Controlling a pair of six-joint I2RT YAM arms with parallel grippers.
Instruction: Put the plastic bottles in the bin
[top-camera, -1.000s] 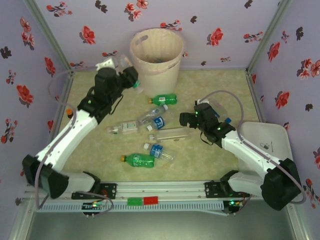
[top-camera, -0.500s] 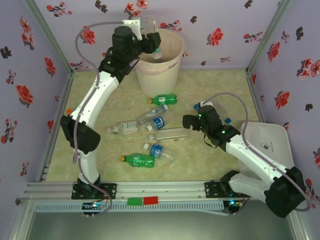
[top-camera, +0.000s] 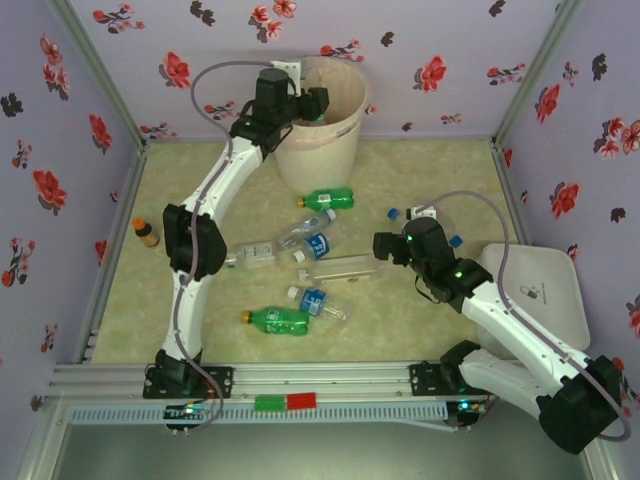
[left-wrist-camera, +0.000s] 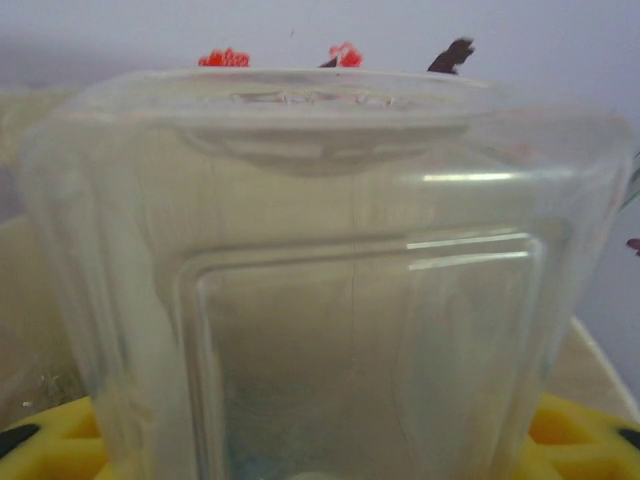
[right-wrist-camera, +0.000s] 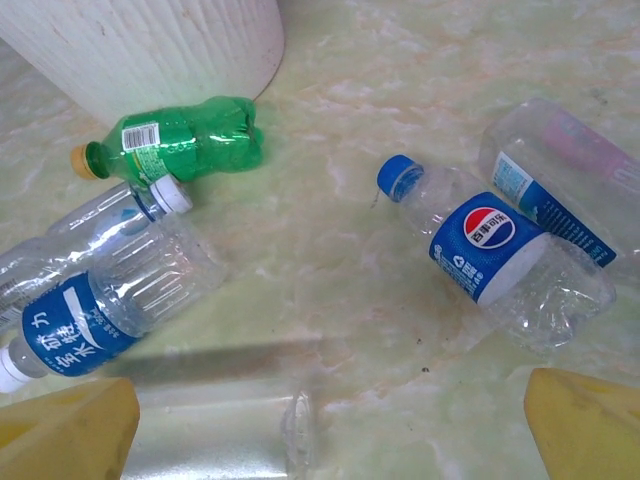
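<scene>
Left jaws reach over the rim of the bin (top-camera: 338, 140) at the far side of the bench (top-camera: 440, 180) in the overhead view, though from there I cannot tell what sits between them. Right jaws hang low over the bench right of centre, spread wide, just beside a clear bottle (top-camera: 345, 268) lying on its side. More bottles lie loose between the arms: a green bottle (top-camera: 328, 198) near the foot of the bin, a second green one (top-camera: 278, 320) nearer the arm bases, and several clear ones with blue labels (top-camera: 312, 242) in the middle. An amber bottle (top-camera: 146, 232) stands upright by the left wall. From the left wrist, a square-sided clear bottle (left-wrist-camera: 330, 300) is held between the yellow fingers (left-wrist-camera: 585, 440), the jaws narrowed onto its sides. From the right wrist, the yellow fingers (right-wrist-camera: 65, 430) stand far apart with nothing gripped; a clear bottle lies on the bench between them. Ahead lie a blue-capped bottle with a round logo (right-wrist-camera: 490, 250) and the green bottle against the bin's ribbed base.
</scene>
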